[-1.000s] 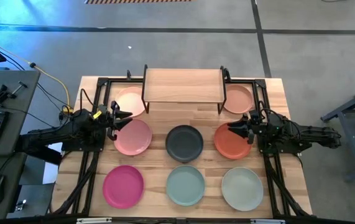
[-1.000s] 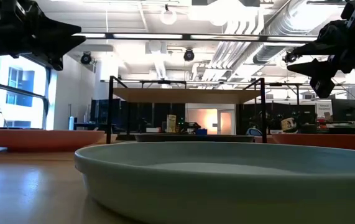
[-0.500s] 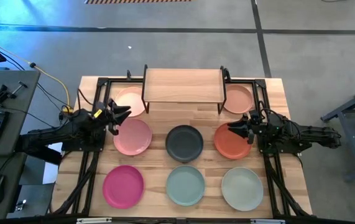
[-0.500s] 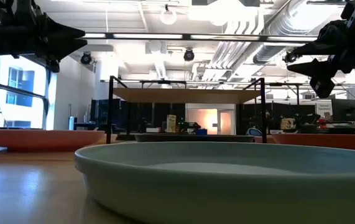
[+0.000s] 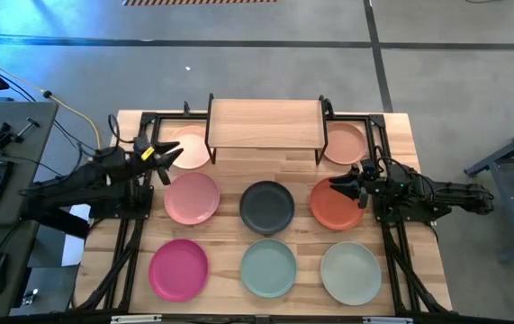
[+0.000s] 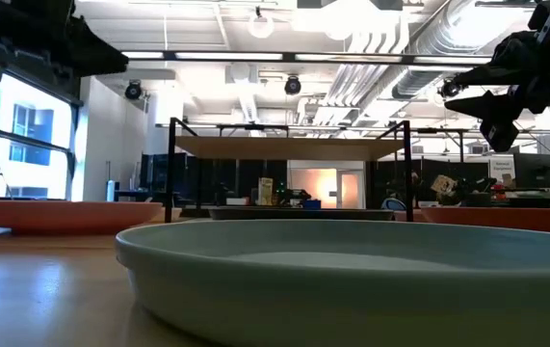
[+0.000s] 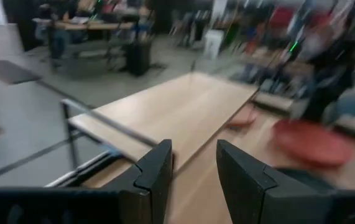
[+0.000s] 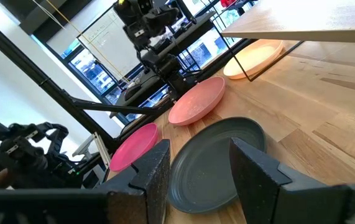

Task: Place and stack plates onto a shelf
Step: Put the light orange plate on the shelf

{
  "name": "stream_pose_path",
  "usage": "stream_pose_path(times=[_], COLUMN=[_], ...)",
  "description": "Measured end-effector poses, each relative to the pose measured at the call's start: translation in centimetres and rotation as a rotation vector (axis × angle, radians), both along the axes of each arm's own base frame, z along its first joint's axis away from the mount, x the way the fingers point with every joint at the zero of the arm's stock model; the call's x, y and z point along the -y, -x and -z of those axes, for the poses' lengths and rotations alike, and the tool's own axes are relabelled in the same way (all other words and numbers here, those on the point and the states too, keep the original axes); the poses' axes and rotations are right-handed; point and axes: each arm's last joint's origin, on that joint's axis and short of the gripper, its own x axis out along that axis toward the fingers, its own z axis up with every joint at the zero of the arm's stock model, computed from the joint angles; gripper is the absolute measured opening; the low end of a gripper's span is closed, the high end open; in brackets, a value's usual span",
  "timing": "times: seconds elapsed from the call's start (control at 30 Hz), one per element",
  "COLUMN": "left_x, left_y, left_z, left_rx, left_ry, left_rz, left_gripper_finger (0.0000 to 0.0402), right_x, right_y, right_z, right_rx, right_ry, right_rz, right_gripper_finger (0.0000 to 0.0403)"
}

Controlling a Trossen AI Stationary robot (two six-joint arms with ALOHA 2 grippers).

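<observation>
Fingers (image 8: 193, 180) parted above orange plate

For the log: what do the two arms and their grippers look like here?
Both arms are dark, slim and jointed, mounted on black frames at the table's sides. The left gripper has two tapering dark fingers with flat, angular tips and a small yellow mark near its base. The right gripper has matching blocky dark fingers. A yellow cable runs along the floor near the left arm.
</observation>
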Motion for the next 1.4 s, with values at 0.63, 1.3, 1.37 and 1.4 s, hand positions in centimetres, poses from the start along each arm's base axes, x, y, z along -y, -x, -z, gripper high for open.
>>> stream_pose_path(times=[0.63, 1.3, 1.37, 1.4], left_x=[-1.6, -5.4, -5.9, -6.2], left_y=[-2.5, -5.5, -5.8, -6.0], left_z=[-4.7, -0.5, -0.1, 0.2], left_rx=[-0.511, -0.878, -0.896, -0.908], left_ry=[-0.017, 0.329, 0.358, 0.376], left_rz=[-0.103, -0.037, -0.042, -0.046], left_gripper_finger=[0.0117, 0.0117, 0.0117, 0.0117], right_x=[0.0, 0.0, 0.0, 0.0], right_y=[0.0, 0.0, 0.0, 0.0], right_z=[0.0, 0.0, 0.0, 0.0], right_rx=[0.000, 0.000, 0.000, 0.000], right_ry=[0.000, 0.000, 0.000, 0.000], right_rz=[0.000, 0.000, 0.000, 0.000], right_gripper_finger=[0.0147, 0.0147, 0.0147, 0.0147])
